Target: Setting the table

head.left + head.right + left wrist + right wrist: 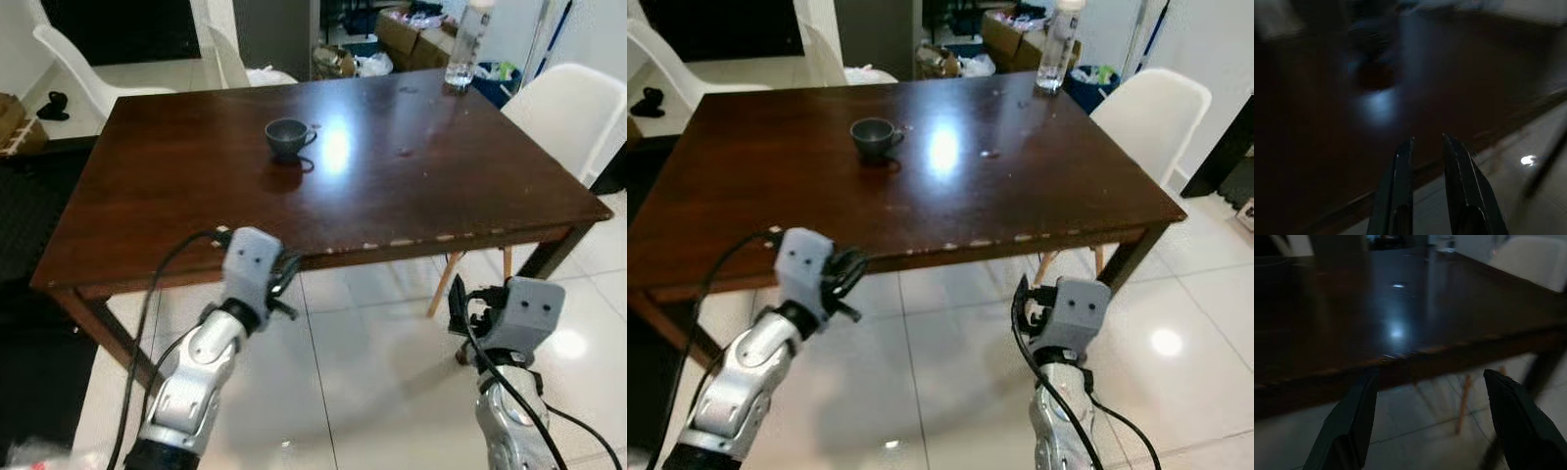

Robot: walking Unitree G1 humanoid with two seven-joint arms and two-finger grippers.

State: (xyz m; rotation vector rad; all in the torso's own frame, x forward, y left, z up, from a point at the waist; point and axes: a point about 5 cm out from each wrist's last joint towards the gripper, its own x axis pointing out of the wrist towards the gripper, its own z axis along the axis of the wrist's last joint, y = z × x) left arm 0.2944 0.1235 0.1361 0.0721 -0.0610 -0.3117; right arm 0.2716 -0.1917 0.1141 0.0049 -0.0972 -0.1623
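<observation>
A dark grey cup stands upright on the dark wooden table, left of the middle, with its handle to the right. A blurred dark shape on the table in the left wrist view may be this cup. Both grippers are held level in front of the table's near edge, over the tiled floor. My left gripper is near the edge's left part; its fingers are almost together and hold nothing. My right gripper is lower, at the right, wide open and empty, facing the table edge.
A clear water bottle stands at the table's far right corner. White chairs stand at the right side, the far left and the far side. Cardboard boxes and clutter lie beyond the table.
</observation>
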